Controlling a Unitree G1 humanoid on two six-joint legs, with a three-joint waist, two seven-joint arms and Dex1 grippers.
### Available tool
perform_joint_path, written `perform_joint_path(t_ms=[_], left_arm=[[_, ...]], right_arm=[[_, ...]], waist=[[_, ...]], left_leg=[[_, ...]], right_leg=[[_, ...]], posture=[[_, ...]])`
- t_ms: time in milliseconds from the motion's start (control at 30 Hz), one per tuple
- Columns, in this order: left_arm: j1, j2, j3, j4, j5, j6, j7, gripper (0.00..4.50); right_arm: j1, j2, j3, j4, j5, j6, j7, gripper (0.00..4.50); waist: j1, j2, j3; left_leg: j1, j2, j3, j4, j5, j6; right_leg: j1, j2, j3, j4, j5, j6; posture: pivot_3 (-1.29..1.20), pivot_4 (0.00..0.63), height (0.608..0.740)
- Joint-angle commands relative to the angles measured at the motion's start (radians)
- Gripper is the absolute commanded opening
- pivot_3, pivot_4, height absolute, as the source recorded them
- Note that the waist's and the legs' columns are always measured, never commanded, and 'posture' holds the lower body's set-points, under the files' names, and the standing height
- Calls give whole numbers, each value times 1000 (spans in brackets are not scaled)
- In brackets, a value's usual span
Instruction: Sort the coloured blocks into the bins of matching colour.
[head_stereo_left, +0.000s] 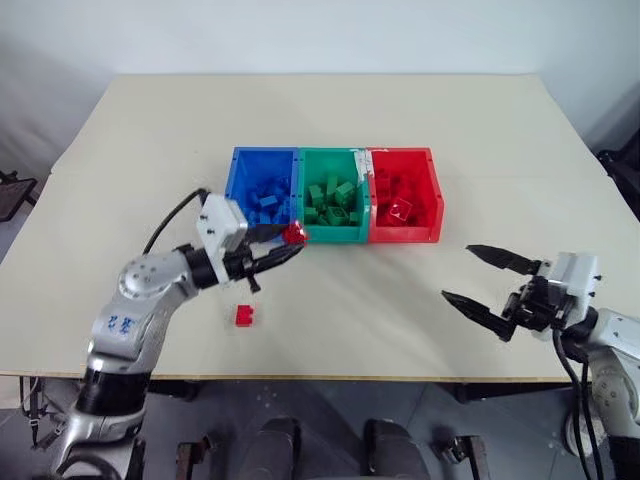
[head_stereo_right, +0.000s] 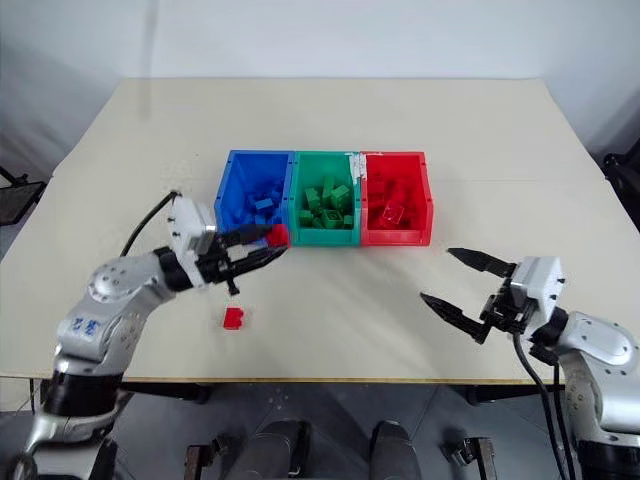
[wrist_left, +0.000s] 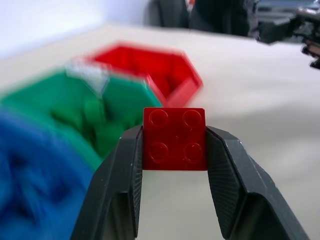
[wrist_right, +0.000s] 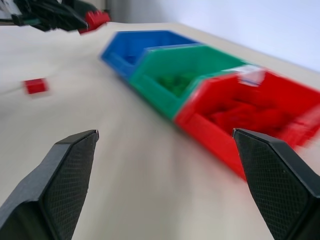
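My left gripper (head_stereo_left: 290, 243) is shut on a red studded block (wrist_left: 175, 139), held above the table just in front of the blue bin's (head_stereo_left: 238, 182) near corner. A second red block (head_stereo_left: 243, 315) lies on the table below the left arm. The three joined bins sit mid-table: blue, green (head_stereo_left: 334, 158) and red (head_stereo_left: 432, 190), each holding several blocks of its own colour. My right gripper (head_stereo_left: 485, 282) hovers open and empty near the table's front right, its fingers pointing towards the bins.
The beige table (head_stereo_left: 330, 110) stretches well behind the bins. Its front edge runs just below both arms. A black cable (head_stereo_left: 172, 218) loops off the left wrist.
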Motion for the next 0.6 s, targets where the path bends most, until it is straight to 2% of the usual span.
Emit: perform_joint_path(t_ms=[33, 133, 233, 333, 467, 600], left_arm=[[-147, -88, -75, 180, 73, -139, -33, 1446], [-373, -245, -90, 519, 104, -284, -60, 1446], [-524, -323, -111, 807, 186, -453, -66, 1446], [-649, -382, -115, 1053, 258, -550, 12, 1446], [-742, -419, -139, 1246, 368, -627, 146, 1446], [-776, -441, -129, 1322, 412, -649, 190, 1446]], right_arm=[[63, 19, -67, -93, 28, 5, -66, 4500], [130, 43, -92, -156, 24, 5, -122, 4500], [159, 60, -99, -200, 25, 12, -166, 4500], [189, 77, -100, -245, 23, 13, -204, 4500], [225, 101, -100, -293, 15, 7, -246, 4500], [253, 113, -100, -325, 12, 4, -275, 4500]], waist=[[6, 0, 0], [14, -1, 1], [10, -2, 1], [1, -2, 1], [-9, -3, 2], [-10, -4, 2]], left_leg=[[0, 0, 0, 0, 0, 0], [-2, -1, 3, 1, 0, 1], [-5, -1, 8, 3, 0, 3], [-4, 0, 11, 2, -1, 4], [-4, 0, 11, 2, -1, 4], [-4, -1, 11, 2, -1, 4]], right_leg=[[0, 0, 0, 0, 0, 0], [0, 0, -1, 1, 1, 2], [-1, 1, -2, 0, 2, 3], [-1, 1, -1, 0, 2, 3], [-1, 0, -1, 0, 2, 4], [-2, 0, -1, 1, 2, 4]], posture=[[0, 150, 740], [0, 150, 740], [0, 150, 740], [0, 150, 740], [0, 150, 740], [0, 150, 740]])
